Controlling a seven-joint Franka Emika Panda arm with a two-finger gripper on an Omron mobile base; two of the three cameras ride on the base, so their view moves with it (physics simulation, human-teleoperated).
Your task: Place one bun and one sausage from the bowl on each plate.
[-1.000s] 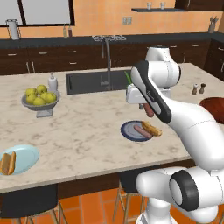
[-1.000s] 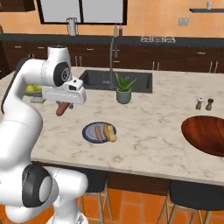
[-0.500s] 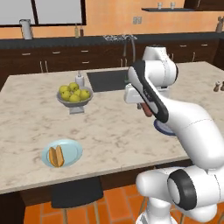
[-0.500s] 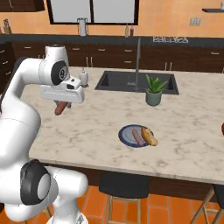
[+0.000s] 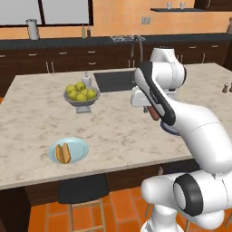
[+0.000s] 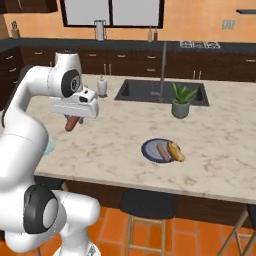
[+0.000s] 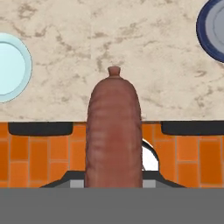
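left base view / progress: pale light-blue plate (image 5: 69,151) has a bun (image 5: 62,154) on it, no sausage there that I can make out, so this plate looks half done
left base view / carried item: sausage (image 5: 154,113) hangs below the gripper (image 5: 151,108), above the marble counter (image 5: 41,113)
left base view / fingers: closed on the sausage's top end, the rest pokes down past the tips; pads themselves hidden by the hand
left base view / target vs fingers: pale plate well apart from the fingers, lower left toward the counter's near edge; grey fruit bowl (image 5: 82,96) sits to their left, farther back
right base view / progress: dark blue plate (image 6: 159,150) holds a sausage and a bun side by side, looks finished
right base view / carried item: sausage (image 6: 72,122) tilted, hanging under the gripper (image 6: 73,118), over bare counter
right base view / done plate vs fingers: well apart, to the right and lower in the picture; potted plant (image 6: 181,100) beyond it by the sink (image 6: 161,91)
hand view / fingers: clamped tight on the sausage (image 7: 114,131), which runs straight out between them and covers them; knotted tip points away
hand view / plates vs fingers: pale plate (image 7: 12,68) off to the left edge, dark blue plate (image 7: 213,29) at the upper right corner, sausage between the two over marble and the counter's edge
left to do: judging by this, get the sausage over to the pale plate beside the bun, then release
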